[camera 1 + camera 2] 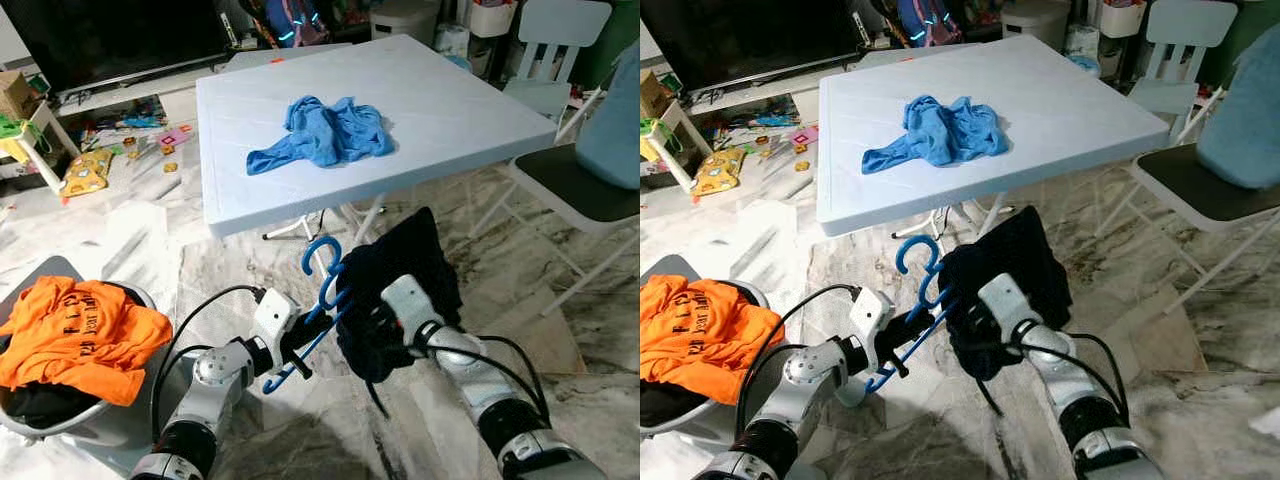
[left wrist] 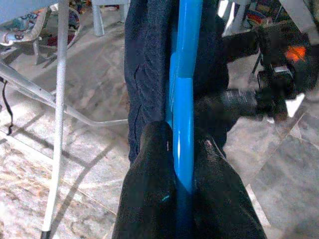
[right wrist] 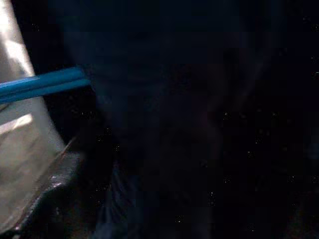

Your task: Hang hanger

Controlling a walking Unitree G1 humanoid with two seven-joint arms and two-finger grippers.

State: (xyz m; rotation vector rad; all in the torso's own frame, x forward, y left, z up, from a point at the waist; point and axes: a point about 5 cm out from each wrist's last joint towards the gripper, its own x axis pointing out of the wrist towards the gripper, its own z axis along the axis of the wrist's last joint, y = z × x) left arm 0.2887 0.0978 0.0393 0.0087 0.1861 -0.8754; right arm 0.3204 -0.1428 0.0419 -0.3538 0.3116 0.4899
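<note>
1. The right gripper (image 1: 372,322) is buried in a dark cloth (image 1: 400,290), so I cannot tell if its fingers are apart or together. Its wrist view is almost all dark.
2. The dark cloth covers much of the blue hanger (image 1: 318,305). The hook and one arm of the hanger stick out.
3. The left gripper (image 1: 300,335) pinches the blue hanger. In the left wrist view both black fingers (image 2: 152,184) press tight on the blue bar.
4. The left arm reaches forward and to the right, low above the marble floor (image 1: 520,280). The right arm reaches forward and to the left. Both meet in front of the white table (image 1: 450,110).
5. The hanger is in the air, just below the table's near edge, hook up.
6. A light blue cloth (image 1: 325,132) lies on the table. An orange shirt (image 1: 75,335) sits in a basket (image 1: 60,425) at the left, partly cut off.
</note>
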